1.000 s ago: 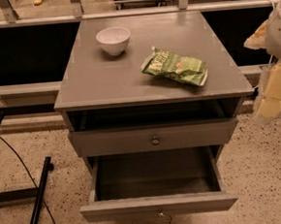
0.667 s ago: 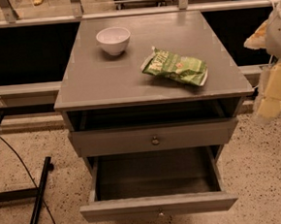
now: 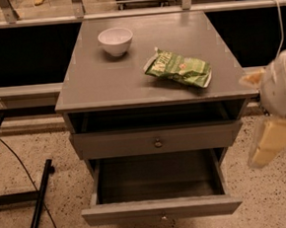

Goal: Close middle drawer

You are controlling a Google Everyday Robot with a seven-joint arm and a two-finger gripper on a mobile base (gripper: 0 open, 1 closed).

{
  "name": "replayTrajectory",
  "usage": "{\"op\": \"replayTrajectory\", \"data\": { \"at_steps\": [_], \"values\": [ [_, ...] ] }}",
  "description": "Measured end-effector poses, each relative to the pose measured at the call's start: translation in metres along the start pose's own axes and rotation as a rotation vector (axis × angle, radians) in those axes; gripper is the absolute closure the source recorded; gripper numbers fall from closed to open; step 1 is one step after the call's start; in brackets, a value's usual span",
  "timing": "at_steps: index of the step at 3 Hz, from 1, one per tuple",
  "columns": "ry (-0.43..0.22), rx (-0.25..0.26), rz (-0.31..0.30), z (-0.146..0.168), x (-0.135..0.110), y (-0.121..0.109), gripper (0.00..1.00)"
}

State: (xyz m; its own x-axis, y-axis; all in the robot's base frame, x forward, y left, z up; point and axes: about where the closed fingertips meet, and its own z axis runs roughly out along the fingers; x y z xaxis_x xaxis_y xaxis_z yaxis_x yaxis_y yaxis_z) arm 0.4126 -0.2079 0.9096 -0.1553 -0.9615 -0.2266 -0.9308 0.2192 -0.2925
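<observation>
The grey cabinet [image 3: 130,82] shows two drawer fronts with small round knobs. The upper front [image 3: 157,140] stands slightly out, with a dark gap above it. Below it the middle drawer [image 3: 158,184] is pulled far out; its deep box is empty and its front [image 3: 163,211] is nearest me. The lowest drawer is hidden beneath it. My gripper [image 3: 270,144] hangs blurred at the right edge, to the right of the cabinet a little above the height of its top. It touches nothing.
A white bowl [image 3: 115,40] and a green chip bag [image 3: 179,68] lie on the cabinet top. A black stand and cable [image 3: 39,203] are on the speckled floor at left. A railing [image 3: 125,13] runs behind the cabinet.
My gripper has come down along the cabinet's right side and a little toward the drawers. The drawers, the bowl and the bag have not moved.
</observation>
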Motion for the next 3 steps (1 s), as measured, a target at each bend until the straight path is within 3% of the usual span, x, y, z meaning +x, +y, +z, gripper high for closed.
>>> {"op": "replayTrajectory", "data": {
  "at_steps": [1,2,3],
  "values": [
    [-0.112,0.040,-0.033,0.028,0.007,0.022,0.00],
    [-0.151,0.111,-0.096,0.025,-0.005,0.009,0.00],
    [-0.117,0.146,-0.142,0.059,-0.003,0.026,0.00]
  ]
}}
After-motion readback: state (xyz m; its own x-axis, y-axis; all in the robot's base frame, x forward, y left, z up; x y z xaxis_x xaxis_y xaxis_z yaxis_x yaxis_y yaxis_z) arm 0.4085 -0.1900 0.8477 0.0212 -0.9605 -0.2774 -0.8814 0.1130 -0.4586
